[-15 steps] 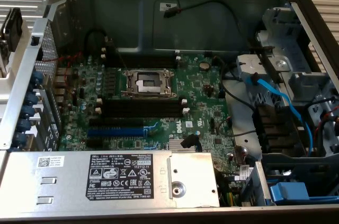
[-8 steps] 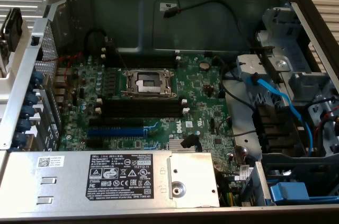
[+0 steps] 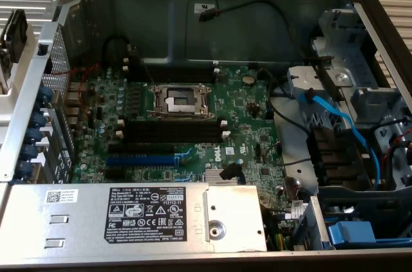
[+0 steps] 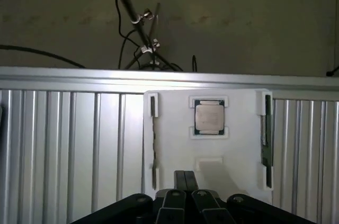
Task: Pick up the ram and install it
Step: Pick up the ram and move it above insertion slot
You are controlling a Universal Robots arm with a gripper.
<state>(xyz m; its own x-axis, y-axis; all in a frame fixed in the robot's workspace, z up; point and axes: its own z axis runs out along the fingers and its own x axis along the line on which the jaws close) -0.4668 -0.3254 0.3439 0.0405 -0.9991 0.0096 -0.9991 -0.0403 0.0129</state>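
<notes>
The ram [image 4: 266, 142] is a thin dark green stick standing on edge in white clips at one side of a white holder plate [image 4: 175, 150]. A second thin dark stick [image 4: 153, 128] stands on edge at the plate's opposite side. A silver processor chip [image 4: 208, 117] lies in the plate's middle. My gripper [image 4: 185, 181] hangs over the plate's near edge between the two sticks, its black fingers [image 4: 181, 179] pressed together with nothing in them. In the exterior view the open computer case shows the green motherboard [image 3: 244, 111] with its black memory slots [image 3: 170, 132] unfilled.
The plate rests on a ribbed aluminium surface [image 4: 69, 144]; behind it are a tripod leg and cables [image 4: 140, 33]. In the case are the processor socket [image 3: 180, 99], a blue expansion slot [image 3: 140, 159], the grey power supply [image 3: 129, 217], blue cables [image 3: 341, 124] and drive bays on the exterior view's right.
</notes>
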